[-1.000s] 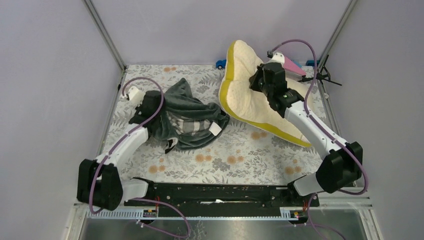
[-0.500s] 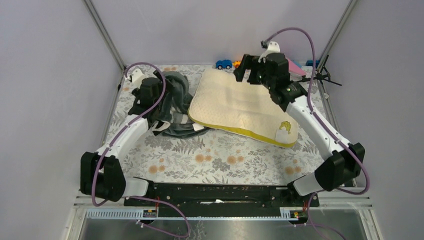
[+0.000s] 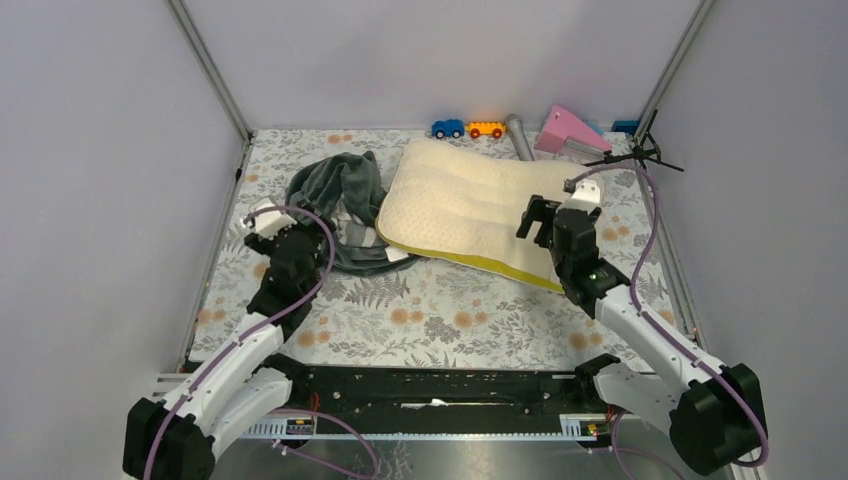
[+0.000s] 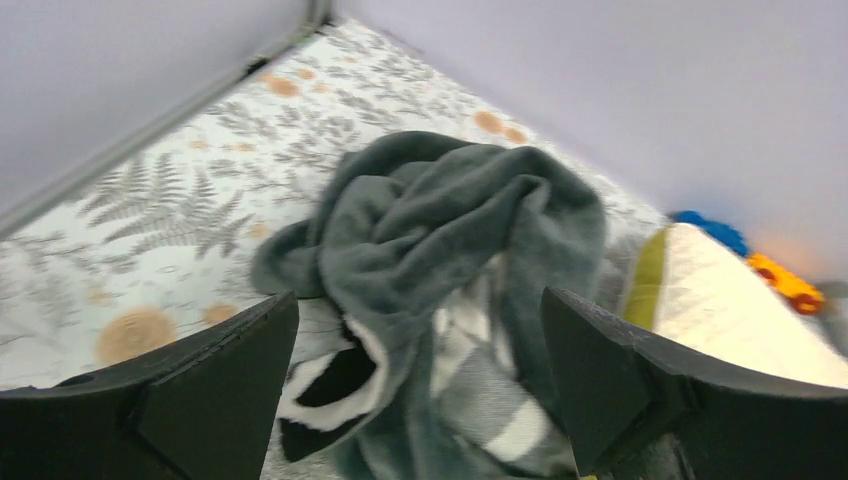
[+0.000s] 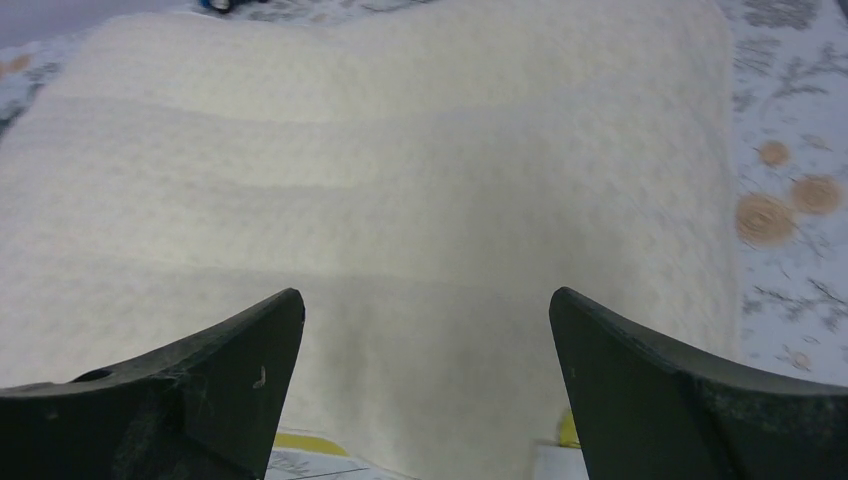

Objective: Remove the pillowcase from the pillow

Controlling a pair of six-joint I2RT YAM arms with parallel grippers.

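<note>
Plainly one pillow (image 3: 470, 205), one crumpled pillowcase (image 3: 340, 187) beside it, left fingers (image 4: 200, 400), right fingers (image 5: 190, 400) splayed empty

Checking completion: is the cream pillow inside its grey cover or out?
Out. The cream quilted pillow with a yellow side band lies bare and flat; the grey-green plush pillowcase sits crumpled beside it.

No writing, label or number can be read anywhere.
</note>
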